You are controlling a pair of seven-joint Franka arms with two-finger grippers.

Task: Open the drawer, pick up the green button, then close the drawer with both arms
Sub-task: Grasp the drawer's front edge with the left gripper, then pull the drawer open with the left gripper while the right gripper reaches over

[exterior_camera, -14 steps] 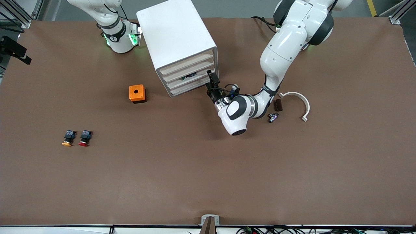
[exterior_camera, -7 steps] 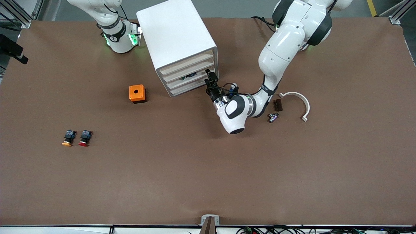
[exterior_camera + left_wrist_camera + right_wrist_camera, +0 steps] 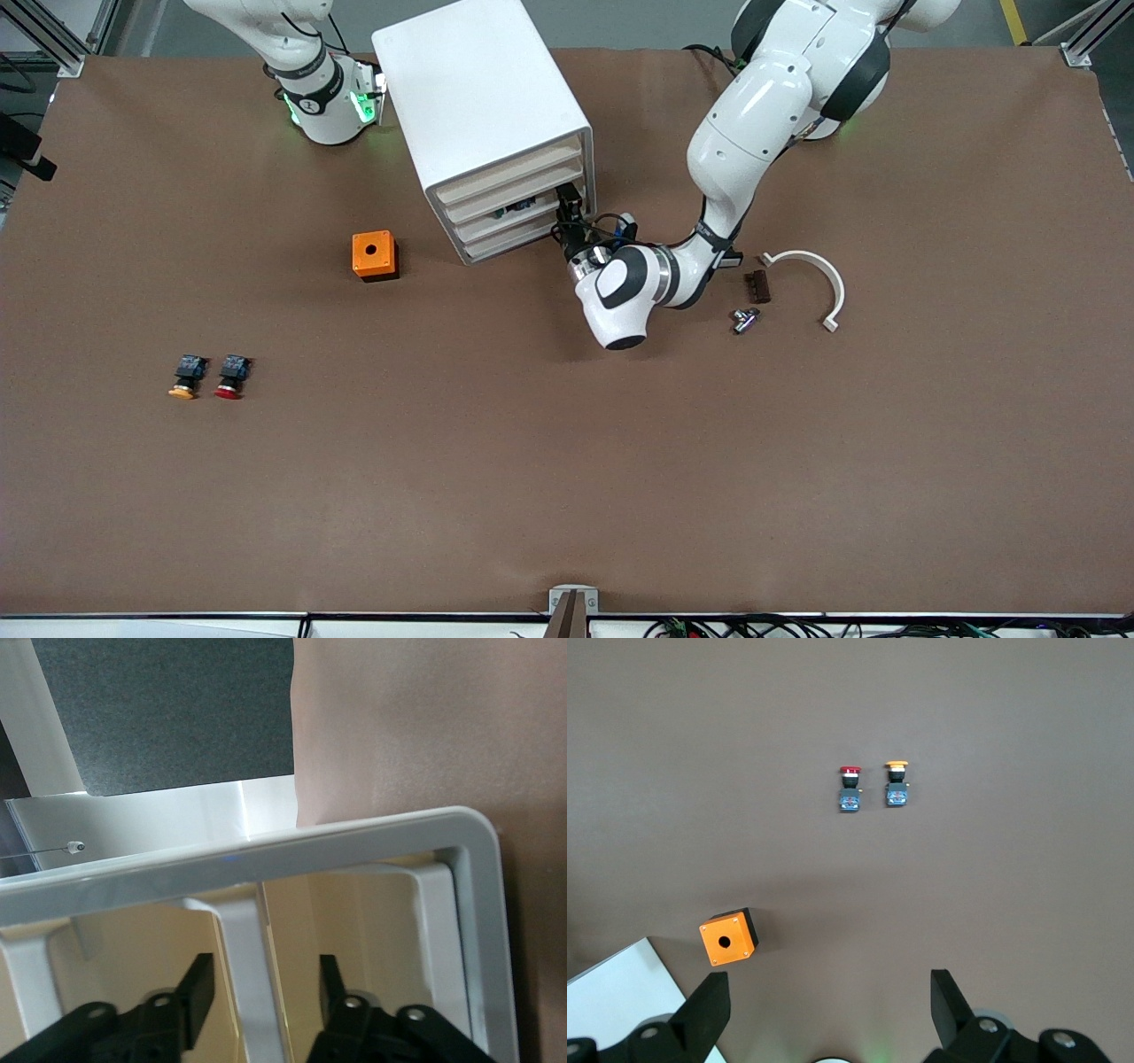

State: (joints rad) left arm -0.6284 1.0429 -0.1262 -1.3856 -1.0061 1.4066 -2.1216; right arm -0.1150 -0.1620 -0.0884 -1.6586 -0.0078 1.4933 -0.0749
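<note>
Over the last second the left arm has swung toward the cabinet (image 3: 483, 115), bringing the left gripper (image 3: 568, 206) from just off the front corner right up to the drawer fronts at the end nearest the left arm. Its wrist view shows the two black fingers (image 3: 197, 988) spread apart, one on each side of the white front edge of a drawer, with nothing clamped between them. The drawer (image 3: 518, 221), third from the top, looks at most slightly out, and in the gap above it a small dark-and-blue object, probably the button (image 3: 516, 208), shows just beside the gripper; its cap colour cannot be made out. The right gripper (image 3: 829, 1010) waits high above the table with its fingers wide apart and empty, looking down on an orange box (image 3: 374, 254) with a round hole in its top, which sits near the cabinet toward the right arm's end. Nearer the front camera and farther toward that end lie a red-capped button (image 3: 231, 375) and a yellow-capped button (image 3: 185, 377), side by side. Toward the left arm's end rest a white curved bracket (image 3: 813, 282), a small dark block (image 3: 757, 286) and a little metal part (image 3: 744, 320).
</note>
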